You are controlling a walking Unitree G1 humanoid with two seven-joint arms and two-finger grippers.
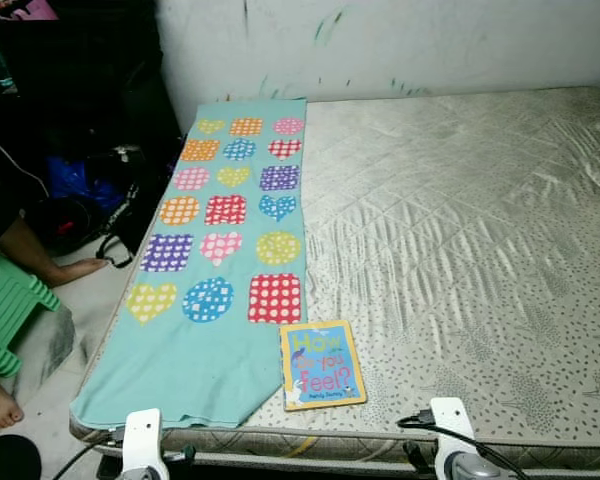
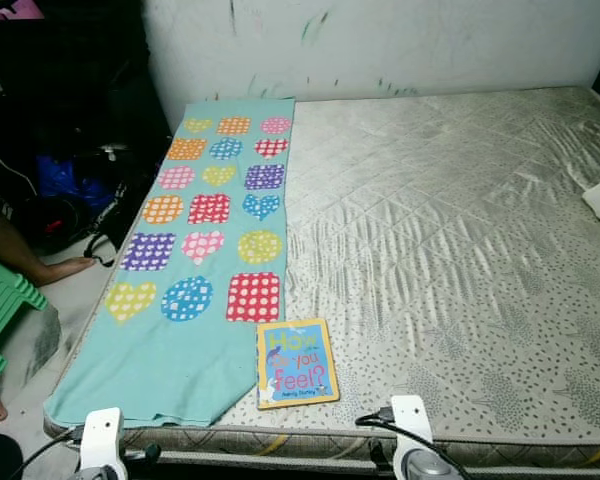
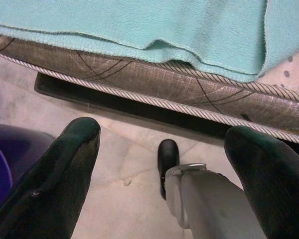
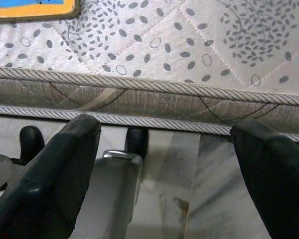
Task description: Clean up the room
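Meanwhile both pincers, left pincer [image 3: 162, 164] and right pincer [image 4: 164, 164], are hanging wide and empty in front of the bed [image 1: 460, 250] edge, where the book [image 1: 322, 365] is lying beside the blanket [image 1: 220, 260], risking a snag on reaching.

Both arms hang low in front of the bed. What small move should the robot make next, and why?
Probably move the right gripper toward the book. The book lies flat near the front edge of the mattress, beside the turquoise blanket. Both grippers are open and empty in front of the mattress edge, and the left gripper faces the blanket's hanging end instead.
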